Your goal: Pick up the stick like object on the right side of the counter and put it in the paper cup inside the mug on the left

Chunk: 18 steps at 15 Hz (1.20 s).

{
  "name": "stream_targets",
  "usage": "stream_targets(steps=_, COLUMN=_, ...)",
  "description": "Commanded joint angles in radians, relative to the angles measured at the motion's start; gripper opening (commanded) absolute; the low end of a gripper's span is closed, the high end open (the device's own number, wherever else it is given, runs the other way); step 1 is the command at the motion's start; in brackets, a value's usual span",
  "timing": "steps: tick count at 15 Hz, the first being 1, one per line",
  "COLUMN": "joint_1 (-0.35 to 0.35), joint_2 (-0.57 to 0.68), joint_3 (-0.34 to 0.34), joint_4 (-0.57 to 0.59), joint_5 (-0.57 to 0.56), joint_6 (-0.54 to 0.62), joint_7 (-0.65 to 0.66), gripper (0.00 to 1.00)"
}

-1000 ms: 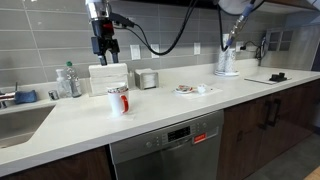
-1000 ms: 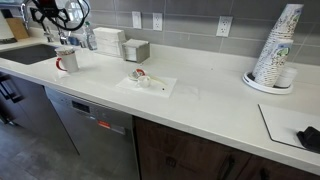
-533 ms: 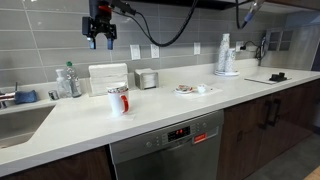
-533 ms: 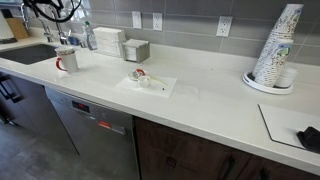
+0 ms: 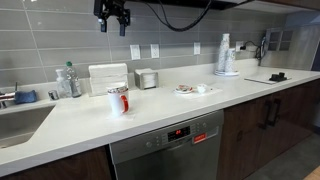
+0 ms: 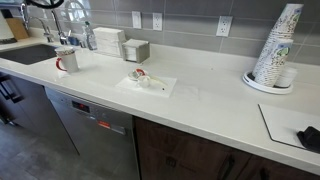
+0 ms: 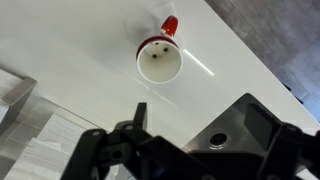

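The white mug with red at its side stands on the left part of the pale counter, and also shows in an exterior view. In the wrist view I look straight down into the mug, with its red handle on the far side. The paper cup's rim sits inside it, with two small dark specks within. No stick shows clearly. My gripper is high above the counter, open and empty. Its fingers frame the bottom of the wrist view.
A square white box, a steel container and a clear bottle stand behind the mug. The sink lies beside it. A napkin with small items, a stack of cups and a dark object lie further along.
My gripper has risen from just above the mug and box to near the top of the view. The mug has not moved.
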Motion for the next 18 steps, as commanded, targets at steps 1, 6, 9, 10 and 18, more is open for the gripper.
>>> stream_targets(steps=1, joint_1=-0.04, joint_2=-0.203, joint_3=-0.016, joint_4=-0.244, joint_5=0.061, joint_6=-0.008, joint_7=0.067, gripper=1.0)
stream_targets(steps=6, joint_1=-0.074, joint_2=-0.424, joint_3=-0.035, joint_4=-0.477, joint_5=0.057, joint_6=-0.109, joint_7=0.227, gripper=1.0)
stream_targets(steps=9, joint_1=-0.101, joint_2=-0.558, joint_3=-0.05, joint_4=-0.617, joint_5=0.041, joint_6=-0.208, joint_7=0.291, gripper=1.0)
stream_targets(steps=10, joint_1=-0.111, joint_2=-0.602, joint_3=-0.059, joint_4=-0.664, joint_5=0.046, joint_6=-0.24, joint_7=0.284, gripper=1.0)
stream_targets(steps=18, joint_1=-0.104, joint_2=-0.491, joint_3=-0.036, joint_4=-0.532, joint_5=0.04, joint_6=-0.223, joint_7=0.263, gripper=1.0)
